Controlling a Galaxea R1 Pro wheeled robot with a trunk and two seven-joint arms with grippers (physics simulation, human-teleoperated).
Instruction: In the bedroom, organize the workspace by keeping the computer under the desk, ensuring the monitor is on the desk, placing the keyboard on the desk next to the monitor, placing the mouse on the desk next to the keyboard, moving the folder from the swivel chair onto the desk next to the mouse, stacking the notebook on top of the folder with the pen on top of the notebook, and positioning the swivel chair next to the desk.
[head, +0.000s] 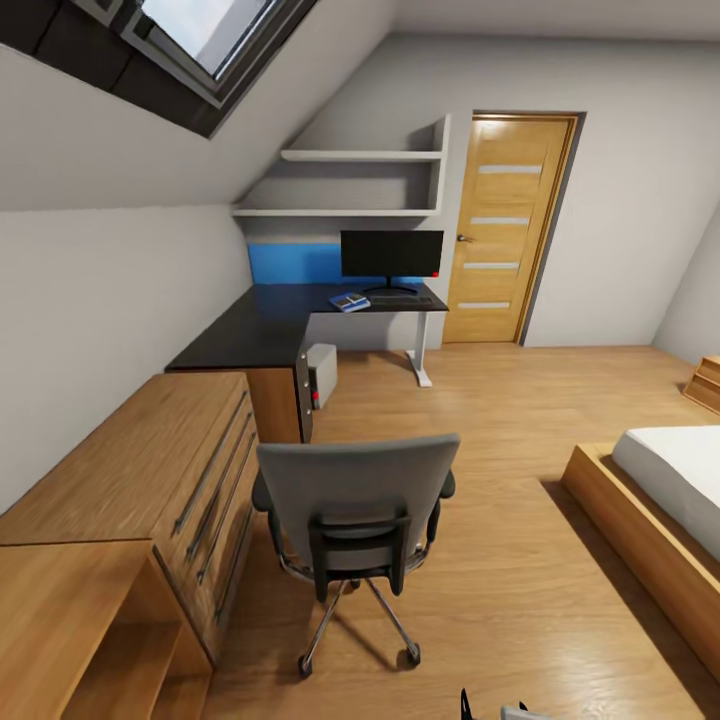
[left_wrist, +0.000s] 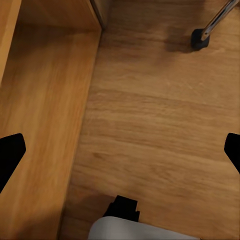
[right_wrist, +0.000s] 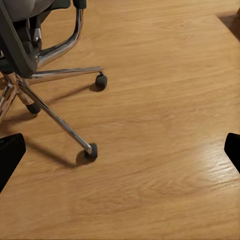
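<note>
Left end effector (left_wrist: 120, 150): fingers (left_wrist: 10, 152) spread wide, dark tips at opposite edges of the left wrist view, nothing between them. It points down at the wood floor (left_wrist: 160, 125), beside the open front of a light-wood shelf unit. One castor of the swivel chair (left_wrist: 200, 39) lies ahead of it.

Right end effector (right_wrist: 120, 150): fingers (right_wrist: 10, 155) likewise spread, empty, over the floor. The chair's chrome star base (right_wrist: 55, 112) and castors stand ahead of it and to one side, apart from the fingertips.

Head view: the swivel chair (head: 352, 505) stands directly ahead of both end effectors, back turned toward the camera, near the chest (head: 130, 480). Further ahead is the black-topped counter (head: 270, 325) with blue back panel. The monitor (head: 391, 255) stands upright on it; the keyboard (head: 402, 299) lies just in front of the monitor base. A blue flat item (head: 349, 301) lies on the counter beside the keyboard; its identity cannot be told. The computer (head: 321, 373) sits on the floor under the counter.

No legible labels or writing are visible
</note>
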